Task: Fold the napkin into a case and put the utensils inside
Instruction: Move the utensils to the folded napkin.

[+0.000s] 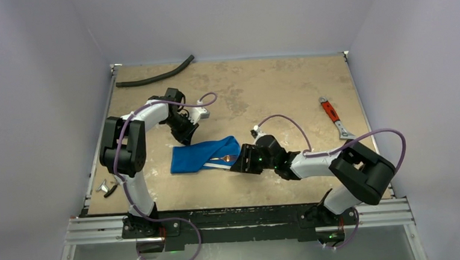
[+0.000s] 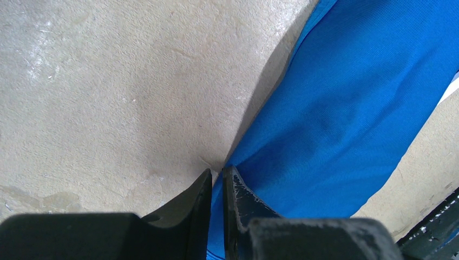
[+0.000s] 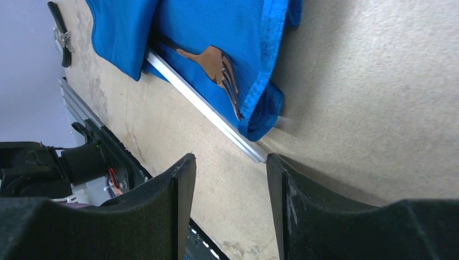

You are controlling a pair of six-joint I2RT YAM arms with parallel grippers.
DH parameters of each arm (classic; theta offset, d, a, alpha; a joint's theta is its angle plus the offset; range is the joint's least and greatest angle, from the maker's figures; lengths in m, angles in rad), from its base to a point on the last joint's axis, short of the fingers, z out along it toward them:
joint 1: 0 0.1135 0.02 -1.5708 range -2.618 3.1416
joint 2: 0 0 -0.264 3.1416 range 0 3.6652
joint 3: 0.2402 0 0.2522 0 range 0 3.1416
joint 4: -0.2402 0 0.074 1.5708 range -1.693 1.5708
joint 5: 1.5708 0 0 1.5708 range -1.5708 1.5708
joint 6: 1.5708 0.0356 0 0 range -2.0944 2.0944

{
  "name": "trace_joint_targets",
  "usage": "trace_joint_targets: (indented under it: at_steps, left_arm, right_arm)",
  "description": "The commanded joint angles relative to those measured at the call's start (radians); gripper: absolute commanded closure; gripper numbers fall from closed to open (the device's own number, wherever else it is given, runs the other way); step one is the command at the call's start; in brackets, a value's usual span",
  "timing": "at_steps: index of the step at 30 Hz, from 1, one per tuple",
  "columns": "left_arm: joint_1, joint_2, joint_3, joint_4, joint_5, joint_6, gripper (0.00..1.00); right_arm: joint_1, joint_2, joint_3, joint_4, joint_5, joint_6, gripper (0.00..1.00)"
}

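The blue napkin [image 1: 202, 156] lies folded into an oblong near the table's middle. My left gripper [image 1: 187, 138] stands at its far edge, shut on a pinch of the cloth; in the left wrist view blue napkin [image 2: 346, 108] fills the narrow slit between the left gripper's [image 2: 216, 174] tips. The utensils show as a copper fork [image 3: 217, 66] resting on the napkin [image 3: 227, 27] and a silver piece [image 3: 200, 105] sticking out from under its fold. My right gripper [image 3: 228, 161] is open and holds nothing, just short of the silver piece's end; from above, the right gripper [image 1: 237, 163] is at the napkin's right end beside the fork [image 1: 221, 160].
A black hose [image 1: 155, 77] lies along the far left edge. A red-handled wrench [image 1: 333, 116] sits at the right edge. A small black-and-silver clip [image 1: 107, 188] lies at the near left by the left arm's base. The metal rail [image 1: 239, 217] runs along the near edge.
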Motion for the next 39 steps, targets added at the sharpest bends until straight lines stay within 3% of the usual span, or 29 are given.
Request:
trace_joint_targets:
  at_steps: [1, 14, 19, 33, 39]
  left_arm:
    - [-0.009, 0.013, -0.022, 0.017, -0.025, 0.017, 0.88]
    - [-0.009, 0.023, -0.015, 0.009, -0.024, 0.024, 0.87]
    - [-0.009, 0.029, -0.015, 0.006, -0.025, 0.031, 0.88]
    - [-0.009, 0.029, -0.017, -0.002, -0.028, 0.043, 0.87]
    - [-0.009, 0.03, -0.02, -0.003, -0.029, 0.048, 0.88]
  right_arm:
    - [0.009, 0.04, -0.006, 0.047, -0.055, -0.032, 0.46]
    - [0.01, 0.052, -0.016, 0.116, -0.014, -0.009, 0.57]
    - [0.009, 0.004, -0.004, 0.091, 0.032, -0.013, 0.69]
    - [0.009, 0.02, 0.105, 0.028, 0.077, -0.053, 0.75]
    - [0.009, 0.054, 0.164, -0.013, 0.061, -0.069, 0.85]
